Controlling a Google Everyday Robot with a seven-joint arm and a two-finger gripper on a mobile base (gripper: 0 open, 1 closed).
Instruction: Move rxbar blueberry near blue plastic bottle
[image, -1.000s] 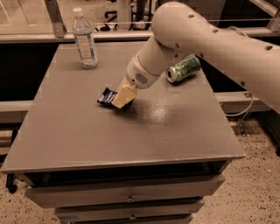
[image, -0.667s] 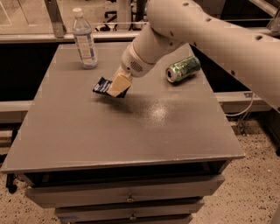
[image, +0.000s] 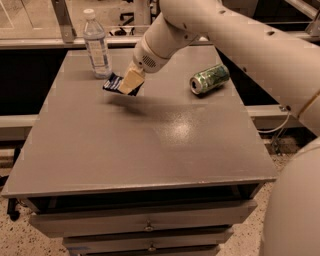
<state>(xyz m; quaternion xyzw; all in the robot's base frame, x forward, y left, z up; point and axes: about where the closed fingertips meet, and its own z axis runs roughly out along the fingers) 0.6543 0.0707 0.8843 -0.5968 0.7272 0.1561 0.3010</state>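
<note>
The rxbar blueberry (image: 112, 82), a flat dark navy bar, is held in my gripper (image: 129, 85) a little above the grey table (image: 150, 145). The gripper's tan fingers (image: 131, 80) are shut on the bar's right end. The blue plastic bottle (image: 96, 45), clear with a white cap, stands upright at the table's far left, just up and left of the bar. My white arm reaches in from the upper right.
A green metal can (image: 210, 78) lies on its side at the far right of the table. Drawers (image: 145, 225) sit below the table's front edge. A rail and dark gaps run behind the table.
My gripper has carried the bar up and left across the table, from its middle to close beside the bottle. The can and bottle have not moved.
</note>
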